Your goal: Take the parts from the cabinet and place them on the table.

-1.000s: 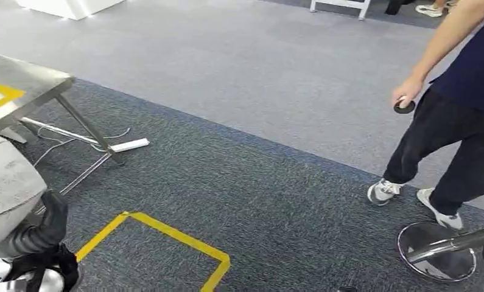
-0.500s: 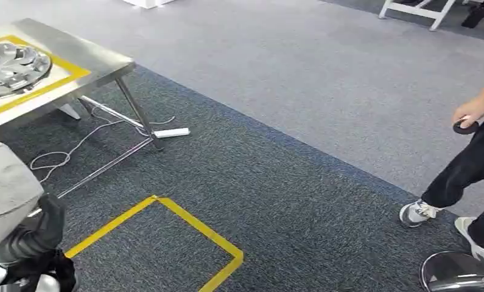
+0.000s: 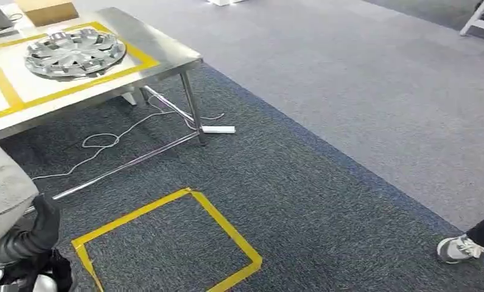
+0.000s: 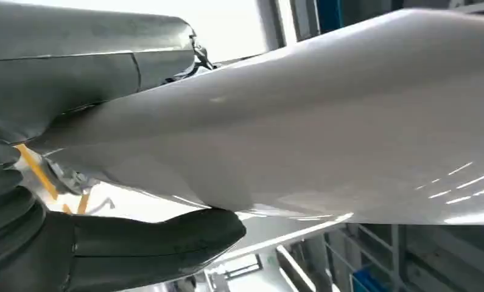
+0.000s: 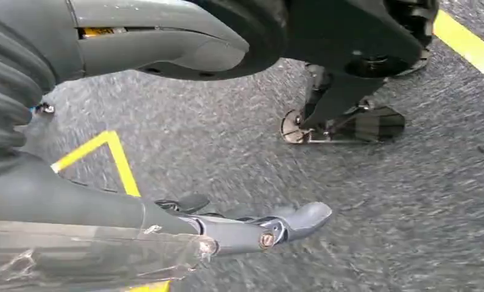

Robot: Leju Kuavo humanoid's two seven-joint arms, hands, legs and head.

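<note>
— Where is the part, and which hand has it?

— The left hand point(image 4: 75, 243) grips a large, smooth, glossy white part point(image 4: 324, 134) — in the left wrist view its pale curved surface lies right against the grey ribbed cover, with the dark thumb point(image 4: 160, 234) pressed under its edge. In the head view the left arm point(image 3: 8, 201) sits low at the near left, well apart from the bench point(image 3: 166, 58).

— And the right hand?

— The right hand point(image 5: 251, 228) hangs over the carpet point(image 3: 300, 176) with nothing in it; its grey fingers point(image 5: 300, 216) reach out loosely, apart from the thumb.

— What lies on the bench?

— A silver hubcap point(image 3: 75, 52), round and spoked with a metallic sheen, lies flat inside a rectangle of yellow tape point(image 3: 99, 79) on the brushed steel top. A brown cardboard box point(image 3: 47, 11) stands just behind it at the far edge.

— The floor?

— Dark blue-grey speckled carpet near the robot, a lighter grey strip point(image 3: 361, 67) beyond it. A yellow tape square point(image 3: 227, 228) is laid on the dark part. Under the bench a thin white cable point(image 3: 105, 140) loops toward a white power strip point(image 3: 218, 129) beside the slanted steel leg point(image 3: 192, 109). A person's grey-and-white sneaker point(image 3: 461, 248) shows at the right edge
</note>
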